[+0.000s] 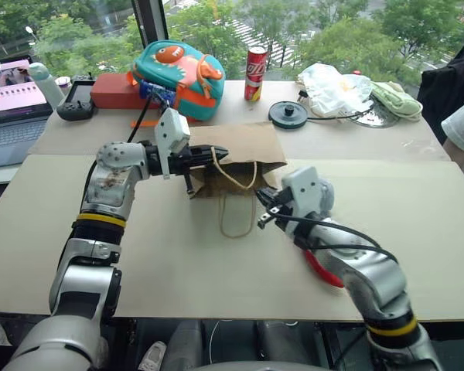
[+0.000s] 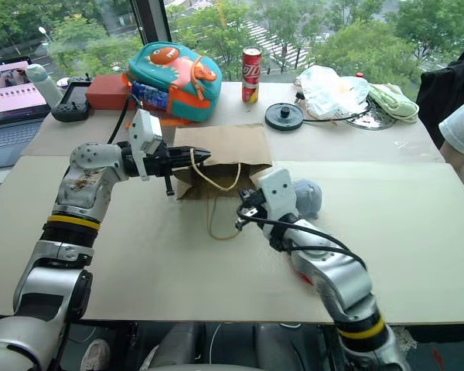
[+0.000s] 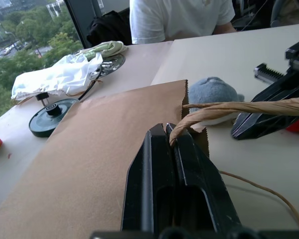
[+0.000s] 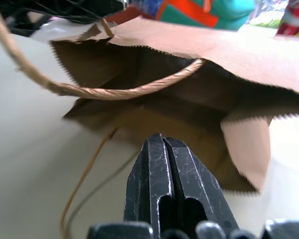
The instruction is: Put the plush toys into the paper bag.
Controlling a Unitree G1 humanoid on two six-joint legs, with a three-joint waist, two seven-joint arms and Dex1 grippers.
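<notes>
Paper bag (image 1: 240, 147) unmarked; red can (image 1: 254, 73) lettering unreadable.

left gripper (image 1: 209, 157): level, pointing right, fingers pressed together | right gripper (image 1: 264, 212): level, pointing forward-left, closed

A big pale bench (image 1: 178, 263) sits by a window (image 1: 340, 31). Green trees (image 1: 356, 42) show outside in bright daylight. A dark window post (image 1: 149, 23) stands up behind.
</notes>
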